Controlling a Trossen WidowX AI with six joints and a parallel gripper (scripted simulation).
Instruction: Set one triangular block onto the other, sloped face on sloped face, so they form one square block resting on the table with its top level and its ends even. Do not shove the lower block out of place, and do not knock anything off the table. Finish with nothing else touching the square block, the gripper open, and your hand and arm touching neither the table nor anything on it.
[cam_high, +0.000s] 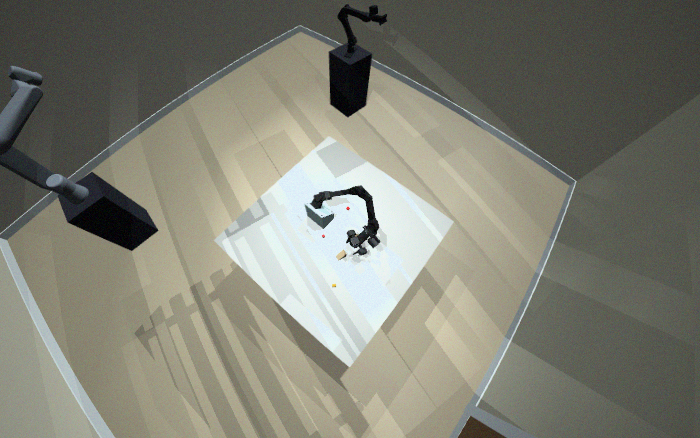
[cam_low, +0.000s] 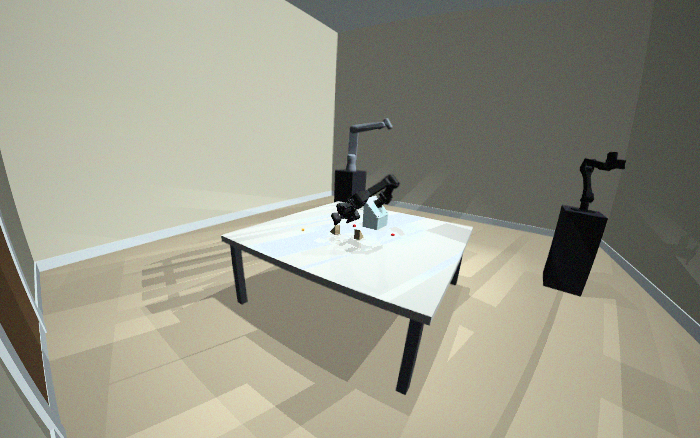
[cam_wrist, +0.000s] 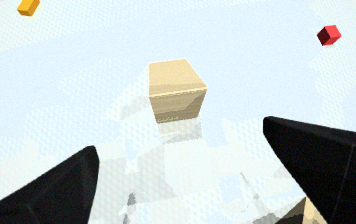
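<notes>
One wooden triangular block rests on the table, apart from the other block. The wrist view shows two of its faces, in front of the fingers and between their lines. The second wooden block also rests on the table; it is mostly hidden behind the right finger in the wrist view and by the arm in the top view. My gripper is wide open and empty, raised above the table near both blocks.
A pale teal box with a sloped top stands near the arm's base. A small yellow block and two small red cubes lie on the table; one red cube shows at the wrist view's upper right.
</notes>
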